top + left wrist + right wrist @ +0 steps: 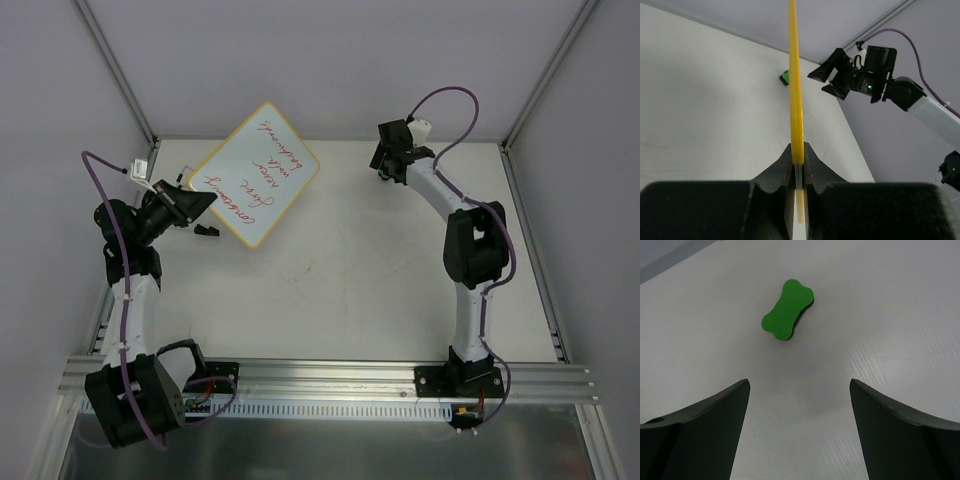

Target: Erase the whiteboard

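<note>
The whiteboard has a yellow frame and red handwriting, and is held tilted up at the back left. My left gripper is shut on its lower left edge. In the left wrist view the board shows edge-on as a yellow strip clamped between the fingers of the left gripper. A green bone-shaped eraser lies flat on the table at the back; it also shows in the left wrist view. My right gripper is open and empty, hovering just short of the eraser, pointing down at the back.
A small black object lies on the table left of the whiteboard's lower corner. Grey walls and metal frame posts close in the back and sides. A metal rail runs along the near edge.
</note>
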Controlling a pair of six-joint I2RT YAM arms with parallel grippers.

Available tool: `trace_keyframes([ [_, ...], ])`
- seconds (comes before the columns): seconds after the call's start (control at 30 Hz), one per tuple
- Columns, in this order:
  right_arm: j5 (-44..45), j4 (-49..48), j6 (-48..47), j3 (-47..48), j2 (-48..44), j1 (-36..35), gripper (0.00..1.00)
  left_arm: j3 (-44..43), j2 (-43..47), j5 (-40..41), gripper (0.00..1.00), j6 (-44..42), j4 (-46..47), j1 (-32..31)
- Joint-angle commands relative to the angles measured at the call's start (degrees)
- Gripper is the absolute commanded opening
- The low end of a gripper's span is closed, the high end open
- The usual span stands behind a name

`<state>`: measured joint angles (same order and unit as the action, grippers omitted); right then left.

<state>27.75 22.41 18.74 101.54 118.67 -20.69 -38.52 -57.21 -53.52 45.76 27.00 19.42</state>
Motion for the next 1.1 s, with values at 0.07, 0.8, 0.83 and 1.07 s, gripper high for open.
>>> trace_keyframes([
  [0.07, 4.87, -0.18, 7.62, 6.74, 6.65, 0.91, 0.85, 1.34, 3.95, -0.36, 0.0, 0.3, 4.64, -1.31],
  [0.8, -0.5, -0.44, 15.53, 23.88, 24.85, 3.46, 0.75, 6.0, 9.49, -2.12, 0.0, -1.37, 0.68, -2.63],
  [0.83, -0.76, -0.44, 16.14, 24.14, 25.03, 3.55, 0.74, 6.0, 9.4, -2.03, 0.0, -1.46, 0.51, -2.55],
  [1.07, -2.61, -0.27, 20.72, 23.97, 26.17, 4.78, 0.67, 5.83, 8.96, -2.03, 0.0, -1.81, 0.07, -2.63],
])
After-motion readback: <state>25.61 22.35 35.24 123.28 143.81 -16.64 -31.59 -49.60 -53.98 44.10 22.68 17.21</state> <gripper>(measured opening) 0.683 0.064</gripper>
